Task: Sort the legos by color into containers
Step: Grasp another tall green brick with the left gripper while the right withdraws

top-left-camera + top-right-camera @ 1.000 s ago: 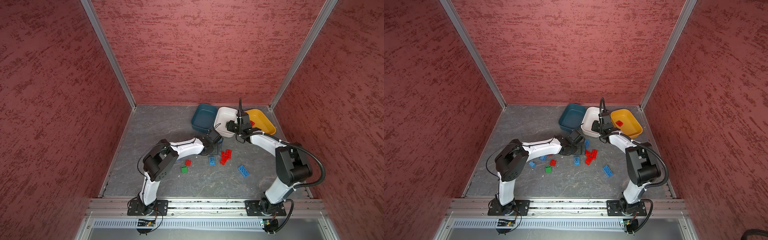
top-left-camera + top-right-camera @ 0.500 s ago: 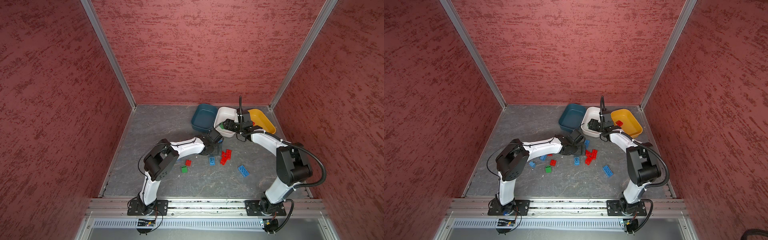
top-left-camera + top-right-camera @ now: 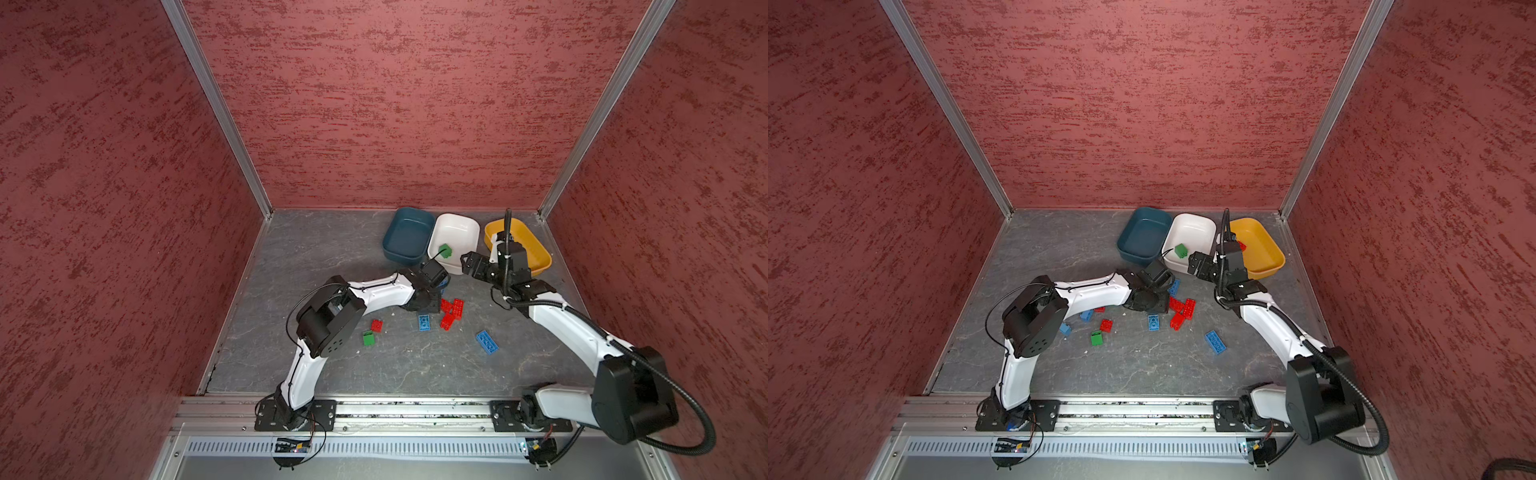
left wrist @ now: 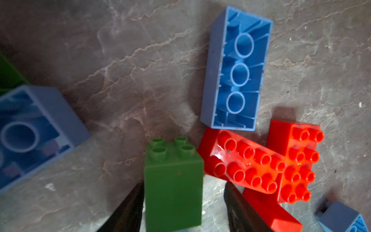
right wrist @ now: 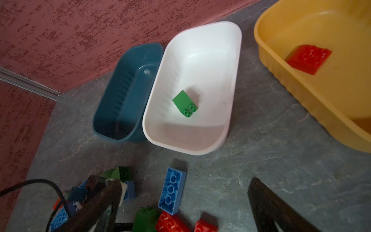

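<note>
- Left gripper (image 4: 183, 184): read it from the left wrist view. Its two dark fingers stand partly open, one on each side of an upright green brick (image 4: 172, 186) on the grey floor (image 4: 120, 80).
- One finger appears to touch that brick. A strip of floor shows between the brick and the other finger, so no firm hold is visible. Only the finger ends are in frame.
- In both top views the left arm's wrist covers this gripper and the brick between its fingers.
- Right gripper (image 5: 185, 181): its fingers are spread wide with nothing between them. It hangs over the floor just in front of the white tub (image 5: 200, 60).
- The white tub holds one green block (image 5: 185, 104), lying on its side. The teal tub (image 5: 120, 100) sits against the white tub's long side.
- The yellow tub (image 5: 301, 30) is cut off by the frame in the right wrist view. One red block (image 5: 308, 58) lies inside it.
- Just beside the upright green brick lie an upside-down blue oblong brick (image 4: 234, 70) and a red oblong brick (image 4: 247, 164). The red one touches a second red brick (image 4: 299, 160).
- A blurred blue brick (image 4: 30, 130) is cut off at the frame edge, so you cannot tell its shape.
- In a top view, a small blue brick (image 3: 1086, 315) shows only partly from under the left forearm.
- A green cube (image 3: 368, 337) and a red cube (image 3: 377, 325) lie near each other on open floor. A blue long brick (image 3: 486, 341) lies well apart from them.
</note>
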{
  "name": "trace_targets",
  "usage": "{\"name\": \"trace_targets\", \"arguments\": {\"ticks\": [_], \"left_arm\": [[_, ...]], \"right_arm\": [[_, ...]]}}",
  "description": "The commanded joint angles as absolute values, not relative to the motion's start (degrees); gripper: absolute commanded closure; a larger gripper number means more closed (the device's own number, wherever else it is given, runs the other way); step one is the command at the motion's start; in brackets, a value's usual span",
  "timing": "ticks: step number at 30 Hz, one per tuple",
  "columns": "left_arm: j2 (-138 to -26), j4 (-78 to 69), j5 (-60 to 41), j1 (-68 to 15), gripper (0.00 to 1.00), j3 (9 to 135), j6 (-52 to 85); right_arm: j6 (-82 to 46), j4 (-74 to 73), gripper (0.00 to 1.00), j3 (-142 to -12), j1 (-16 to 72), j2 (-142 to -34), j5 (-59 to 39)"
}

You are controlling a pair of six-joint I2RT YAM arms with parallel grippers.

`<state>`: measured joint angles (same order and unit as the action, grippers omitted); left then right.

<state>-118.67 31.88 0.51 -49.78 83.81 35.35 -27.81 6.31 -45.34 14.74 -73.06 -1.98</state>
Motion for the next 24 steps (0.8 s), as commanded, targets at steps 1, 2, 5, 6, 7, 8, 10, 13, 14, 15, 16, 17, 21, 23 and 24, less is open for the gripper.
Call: {"name": "trace_targets", "arguments": {"ticks": [1, 2, 5, 6, 7, 8, 10, 13, 14, 15, 16, 17, 21, 23, 24], "left_arm": [[-119.9, 33.8, 2.0, -49.9, 0.43, 84.2, 35.5], [-119.8, 33.9, 2.4, -49.9, 0.46, 84.1, 35.6], [-119.2, 33.8, 3.5, -50.0, 0.52, 83.7, 36.1], [-118.9, 33.5, 3.7, -50.0, 0.54, 83.3, 36.1], [-118.6, 33.1, 3.9, -50.1, 0.56, 83.0, 36.1], [-118.1, 32.4, 4.0, -50.2, 0.58, 82.5, 36.0], [-117.5, 31.4, 3.7, -50.2, 0.63, 81.7, 35.7], [-117.5, 31.3, 3.8, -50.2, 0.69, 81.6, 35.7], [-117.5, 31.3, 3.7, -50.2, 0.71, 81.7, 35.6], [-117.6, 31.2, 3.7, -50.3, 0.74, 81.7, 35.6], [-117.5, 31.1, 3.8, -50.3, 0.76, 81.7, 35.5], [-117.4, 31.0, 4.0, -50.4, 0.79, 81.6, 35.4], [-114.3, 28.9, 8.8, -51.5, 0.88, 79.5, 35.9], [-112.0, 26.6, 10.2, -51.8, 0.94, 77.8, 35.9], [-111.1, 25.2, 10.3, -51.9, 1.0, 77.3, 35.6]], "right_arm": [[-26.2, 6.0, 0.01, -43.7, 14.6, -70.2, 0.3], [-26.0, 6.3, 0.01, -43.3, 14.6, -69.5, 0.8], [-25.7, 5.6, 0.01, -41.9, 14.4, -67.8, 2.2], [-25.4, 5.1, 0.01, -41.5, 14.5, -67.4, 2.2], [-25.3, 4.9, 0.01, -41.3, 14.4, -67.3, 2.4], [-25.4, 4.8, 0.01, -41.4, 14.4, -67.3, 2.5], [-25.6, 4.7, 0.01, -41.6, 14.4, -67.7, 3.0], [-25.6, 4.7, 0.01, -42.0, 14.3, -68.3, 2.9], [-25.6, 4.8, 0.01, -42.0, 14.3, -68.5, 2.7], [-25.4, 5.0, 0.01, -42.2, 14.3, -68.6, 2.5], [-25.4, 5.2, 0.01, -42.3, 14.3, -68.7, 2.5], [-25.0, 5.0, 0.01, -42.1, 14.2, -68.8, 1.7], [-25.2, 5.2, 0.01, -41.7, 14.3, -69.3, 1.7], [-26.6, 4.6, 0.01, -40.9, 14.3, -68.9, 3.0], [-26.9, 4.0, 0.01, -40.3, 14.3, -68.7, 3.1]]}}
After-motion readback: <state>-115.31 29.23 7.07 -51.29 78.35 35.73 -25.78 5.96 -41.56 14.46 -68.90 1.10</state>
